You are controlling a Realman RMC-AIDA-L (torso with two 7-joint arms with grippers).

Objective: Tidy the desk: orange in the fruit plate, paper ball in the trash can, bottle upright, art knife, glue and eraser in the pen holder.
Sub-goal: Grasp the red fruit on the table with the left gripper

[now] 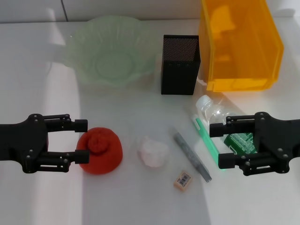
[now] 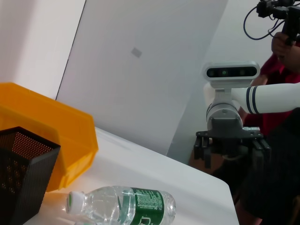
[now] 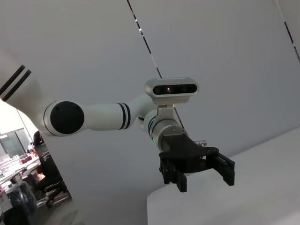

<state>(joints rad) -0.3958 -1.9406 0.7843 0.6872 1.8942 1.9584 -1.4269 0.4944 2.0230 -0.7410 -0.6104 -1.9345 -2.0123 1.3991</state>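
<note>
The orange (image 1: 101, 150), reddish and lumpy, lies on the white desk at the front left. My left gripper (image 1: 83, 140) is open, its fingertips either side of the orange's left edge. The white paper ball (image 1: 153, 152) lies right of the orange. A grey art knife (image 1: 192, 157), a green glue stick (image 1: 207, 139) and a small eraser (image 1: 183, 180) lie further right. The clear bottle (image 1: 224, 123) lies on its side; it also shows in the left wrist view (image 2: 126, 204). My right gripper (image 1: 220, 145) is open over the bottle's green label and the glue.
The green fruit plate (image 1: 110, 49) stands at the back left, the black mesh pen holder (image 1: 180, 65) at the back middle, and the orange bin (image 1: 239, 42) at the back right. The wrist views show the opposite grippers, the right one (image 2: 232, 152) and the left one (image 3: 204, 177).
</note>
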